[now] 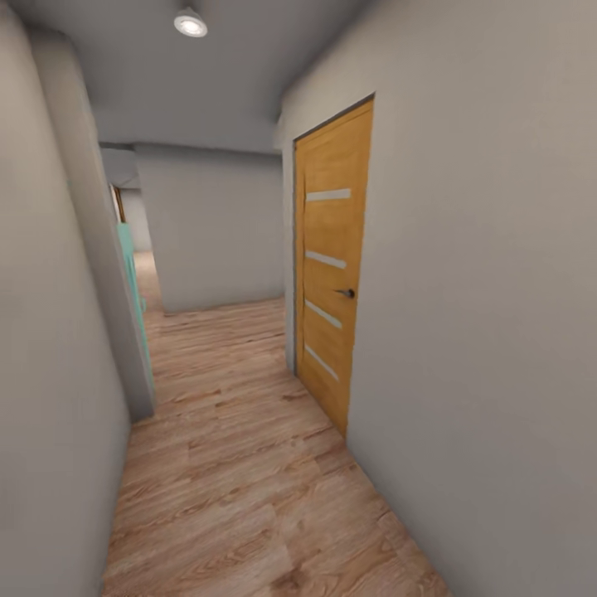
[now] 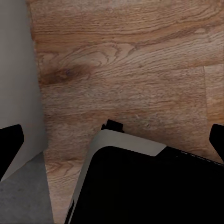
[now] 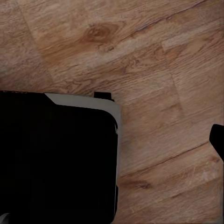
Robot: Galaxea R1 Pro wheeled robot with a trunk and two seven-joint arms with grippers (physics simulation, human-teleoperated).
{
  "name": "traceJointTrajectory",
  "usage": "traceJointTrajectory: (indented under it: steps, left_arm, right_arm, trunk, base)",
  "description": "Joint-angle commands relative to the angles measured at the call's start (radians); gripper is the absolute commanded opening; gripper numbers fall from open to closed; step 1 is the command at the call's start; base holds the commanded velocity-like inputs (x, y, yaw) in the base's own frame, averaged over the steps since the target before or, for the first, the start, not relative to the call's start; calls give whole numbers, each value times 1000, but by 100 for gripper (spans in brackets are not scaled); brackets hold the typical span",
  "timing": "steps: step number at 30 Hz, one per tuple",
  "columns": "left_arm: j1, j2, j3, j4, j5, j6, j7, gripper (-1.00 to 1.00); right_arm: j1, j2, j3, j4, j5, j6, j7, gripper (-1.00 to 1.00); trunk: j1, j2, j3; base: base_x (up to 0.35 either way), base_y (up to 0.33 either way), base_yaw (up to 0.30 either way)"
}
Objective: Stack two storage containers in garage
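Wood planks (image 1: 249, 497) run from the bottom of the head view up a narrow corridor between pale grey walls (image 1: 489, 348). On the right wall is an orange wooden door (image 1: 332, 274), shut, with four pale slanted strips and a dark handle (image 1: 346, 293) on its near edge. On the left, a grey wall corner (image 1: 124, 332) juts into the passage, and a teal strip (image 1: 131, 274) shows just behind it. Farther on the corridor meets a grey wall (image 1: 215, 232) and opens to the left, where more planks and a thin brown frame (image 1: 118, 203) can be seen. A round ceiling light (image 1: 191, 23) glows overhead. The left wrist view looks down on planks (image 2: 130, 60), a grey wall (image 2: 18, 84) beside them, and the robot's black base (image 2: 149, 186) with a pale edge; dark fingertips (image 2: 10, 140) sit at both sides of that picture, well apart, so the left gripper (image 2: 112, 140) is spread wide with nothing between. The right wrist view shows planks (image 3: 154, 56) and the same black base (image 3: 56, 158); one dark fingertip (image 3: 217, 137) peeks in at the edge, and I cannot tell how the right gripper stands. No containers are in sight in this hallway.
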Motion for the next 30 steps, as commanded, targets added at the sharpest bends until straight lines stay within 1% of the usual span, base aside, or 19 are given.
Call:
traceJointTrajectory:
  steps: [1, 30]
  left_arm:
    - [-1, 0, 1, 1, 3, -3, 1, 100]
    - [-1, 0, 1, 1, 3, -3, 1, 100]
  right_arm:
    - [-1, 0, -3, 3, 11, -5, -5, 100]
    - [-1, 1, -3, 3, 9, -5, -5, 100]
  trunk:
    - [1, -1, -1]
    - [1, -1, -1]
  base:
    - [202, 0, 300]
    - [214, 0, 300]
